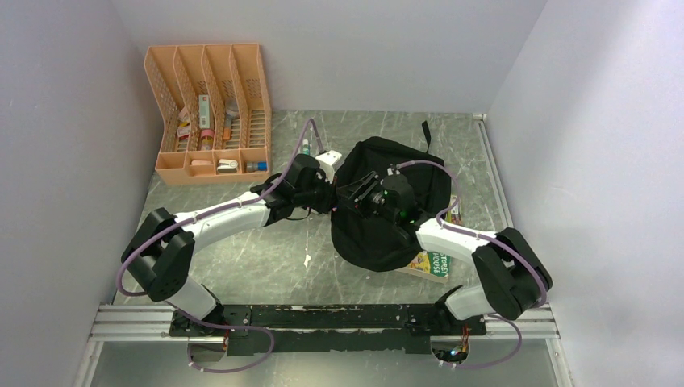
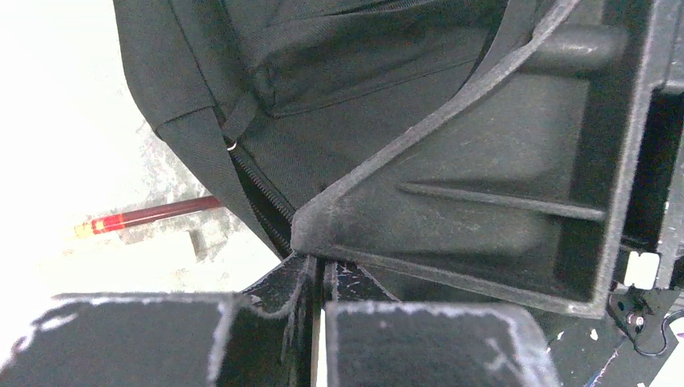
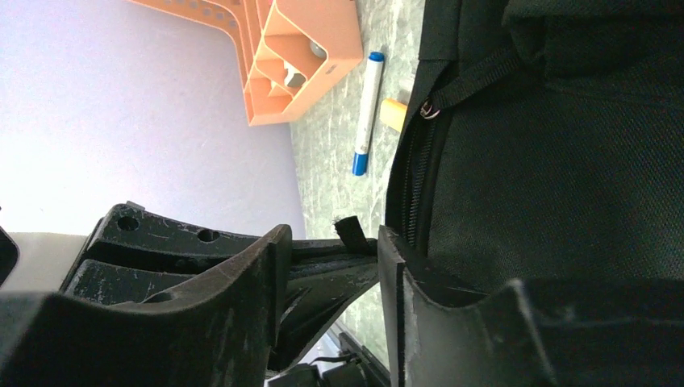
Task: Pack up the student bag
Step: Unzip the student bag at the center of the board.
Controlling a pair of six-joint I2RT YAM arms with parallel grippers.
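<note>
Centrally, left claw [image 2: 308, 282] clamped shut on student bag [image 2: 339, 137] edge — right claw [image 3: 332, 242] half open, beside the zipper [image 3: 411, 185]

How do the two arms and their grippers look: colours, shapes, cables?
The left arm and right arm have white curved links between bulky black joints. A thin lilac cable loops along each. The left gripper and right gripper are black plastic, edges scuffed whitish.
</note>
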